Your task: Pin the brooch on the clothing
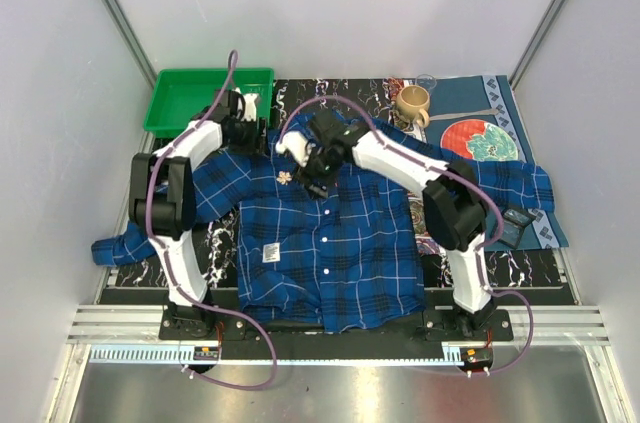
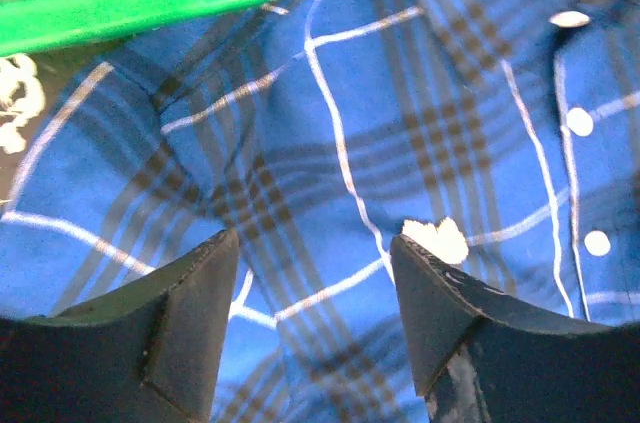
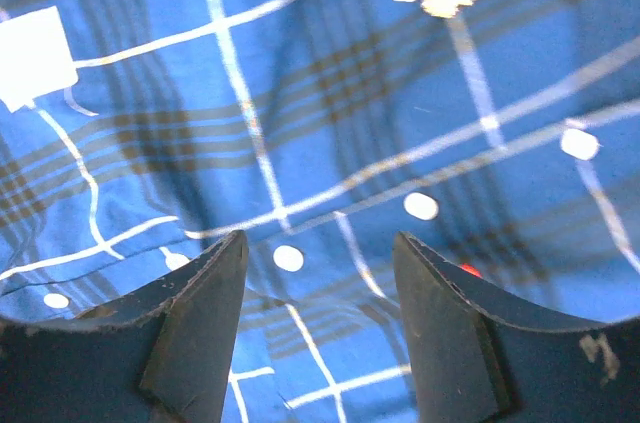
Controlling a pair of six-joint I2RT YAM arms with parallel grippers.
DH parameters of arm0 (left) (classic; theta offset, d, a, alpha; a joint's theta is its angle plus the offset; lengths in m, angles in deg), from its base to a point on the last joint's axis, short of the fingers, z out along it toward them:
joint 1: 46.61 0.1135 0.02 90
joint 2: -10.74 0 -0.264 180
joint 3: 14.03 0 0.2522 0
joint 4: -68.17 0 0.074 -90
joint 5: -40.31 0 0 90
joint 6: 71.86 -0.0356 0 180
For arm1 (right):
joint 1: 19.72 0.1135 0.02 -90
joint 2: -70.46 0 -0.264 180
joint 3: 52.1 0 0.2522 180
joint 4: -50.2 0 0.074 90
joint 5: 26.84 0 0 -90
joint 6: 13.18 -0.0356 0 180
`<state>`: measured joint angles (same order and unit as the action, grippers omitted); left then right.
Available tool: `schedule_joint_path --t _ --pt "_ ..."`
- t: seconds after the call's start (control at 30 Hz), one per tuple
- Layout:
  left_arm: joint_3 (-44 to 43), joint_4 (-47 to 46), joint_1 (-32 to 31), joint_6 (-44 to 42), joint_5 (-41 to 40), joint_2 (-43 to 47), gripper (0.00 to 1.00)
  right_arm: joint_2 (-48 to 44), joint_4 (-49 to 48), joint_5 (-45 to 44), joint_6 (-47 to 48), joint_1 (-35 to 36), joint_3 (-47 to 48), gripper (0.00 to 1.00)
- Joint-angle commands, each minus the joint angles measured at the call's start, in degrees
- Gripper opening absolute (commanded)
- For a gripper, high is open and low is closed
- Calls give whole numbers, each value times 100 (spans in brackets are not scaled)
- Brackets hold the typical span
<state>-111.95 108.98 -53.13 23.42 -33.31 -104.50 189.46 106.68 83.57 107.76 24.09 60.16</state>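
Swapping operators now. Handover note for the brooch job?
Left pincer: open, empty, over the shirt near the green tray.
Right pincer: open, empty, over the shirt's button line.
Brooch: lies on the shirt's chest, free of both pincers.
Done: brooch is on the shirt.
Left: cannot tell whether its pin is through the fabric. Check, and fasten if needed.

The top view looks steeply down from above and behind the arm bases, wide enough to take in the whole desk and the spread shirt. Each wrist view sits close over that shirt, looking out between the fingers of the left hand or right hand. The brooch appears in all three views. The left wrist view also catches the tray, the right the label.
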Motion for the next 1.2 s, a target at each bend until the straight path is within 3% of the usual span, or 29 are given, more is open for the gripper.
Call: schedule_joint_path --t 0.0,0.13,0.23,0.67,0.9,0.97,1.1,1.17 --pt "381 123 28 -1352 -46 1511 68 -395 166 -80 -475 -794 390 66" --pt "435 1116 309 -2564 391 1575 65 -246 263 -387 -580 -1427 407 63" --pt "541 1478 485 -2890 524 1496 61 -106 246 -677 -545 -1770 363 61" --pt "295 1795 1012 -3068 -644 231 54 589 61 -1337 -158 -2368 -155 58" --pt "-354 1865 1347 -2927 -909 -227 52 1028 166 -1540 -211 -2579 248 58" --pt "-391 1883 1355 -2927 -734 -70 53 941 254 -1243 -211 -2588 327 62" --pt "-242 1883 1215 -2927 48 782 68 144 473 -302 -491 -2579 520 77" --pt "-233 1874 997 -2936 -47 1511 77 -244 562 128 -737 -2588 705 87"
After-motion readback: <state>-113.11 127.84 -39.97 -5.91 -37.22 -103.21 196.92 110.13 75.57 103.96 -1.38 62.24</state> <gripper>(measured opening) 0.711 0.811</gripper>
